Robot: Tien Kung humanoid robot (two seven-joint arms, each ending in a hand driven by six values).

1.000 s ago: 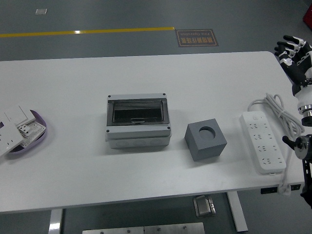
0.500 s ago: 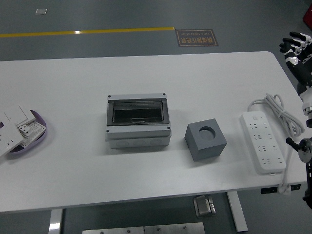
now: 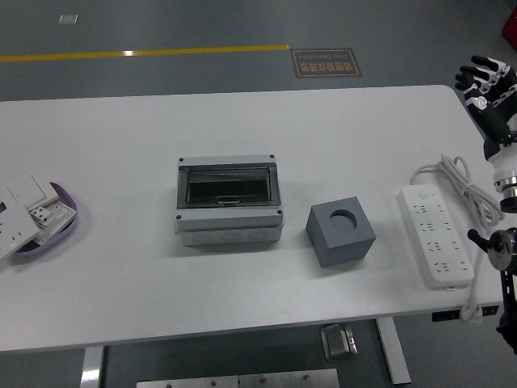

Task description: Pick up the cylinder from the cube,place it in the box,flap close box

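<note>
One hand only in my view: the right hand [image 3: 487, 81], up at the far right edge of the table [image 3: 121, 242], fingers spread and holding nothing. It sits well apart from the work, beyond the power strip [image 3: 436, 234] and its coiled cable [image 3: 464, 182]. Left arm isn't in frame at all.

Task items: the grey cube [image 3: 341, 233] stands mid-table, just right of the box [image 3: 229, 200]. The round socket on the cube's top looks empty from here; I see a light circular recess but no cylinder standing in it. Can't spot the cylinder anywhere on the table either. The box has a dark see-through flap that looks to be lying down over the opening. Something dark shows through it, but I can't tell what it is, so I won't call it the cylinder.

My read: either we're at the very start w/ the pick not yet begun, or the job is effectively done, w/ flap down. Pics don't settle it.

If I had to drive next: bring the right hand in over the strip w/o snagging the cable, to above the cube, and check the socket. Far left, a purple tray [image 3: 48, 234] of white wall switches [image 3: 28, 206], not relevant.
</note>
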